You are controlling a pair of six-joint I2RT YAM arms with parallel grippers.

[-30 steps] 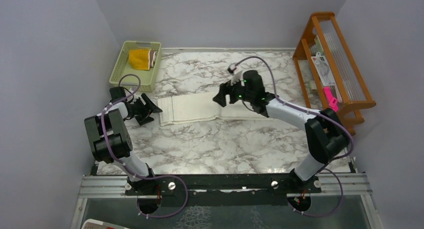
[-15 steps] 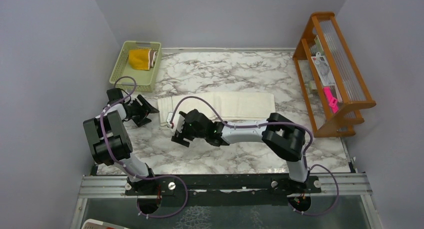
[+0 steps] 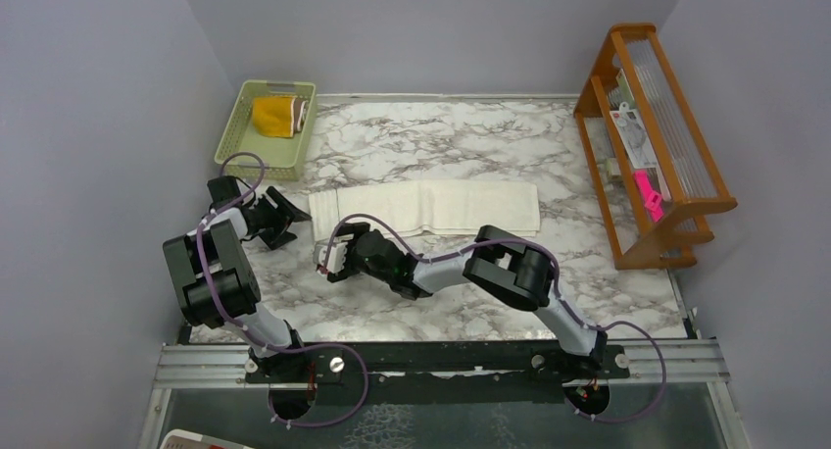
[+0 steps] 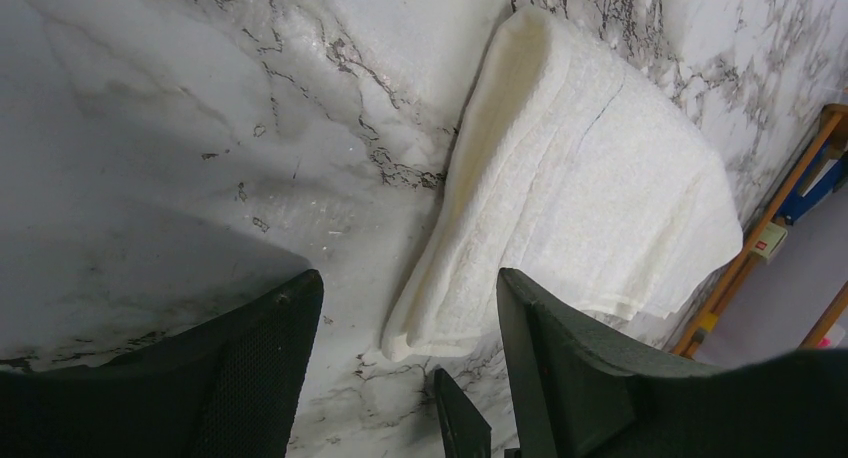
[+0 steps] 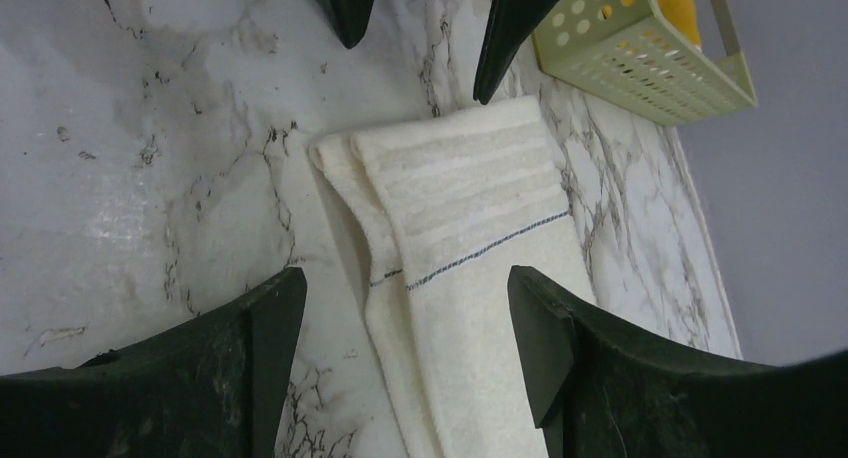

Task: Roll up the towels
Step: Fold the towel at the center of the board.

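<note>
Cream towel (image 3: 423,208) folded flat; my left gripper (image 3: 292,220) and right gripper (image 3: 330,261) wide, empty, at its end, likely to start rolling.

A robot test cell in a lab is shown. 2 cabled arms (image 3: 211,273) are bolted to a metal rail (image 3: 441,356) at a marble-print table (image 3: 441,145), which is boxed in by bare grey walls (image 3: 118,96). Props are set out: a basket (image 3: 235,125) beyond the jaws of the left gripper (image 3: 292,217), and a rack (image 3: 632,29) well right of the jaws of the right gripper (image 3: 331,263).
</note>
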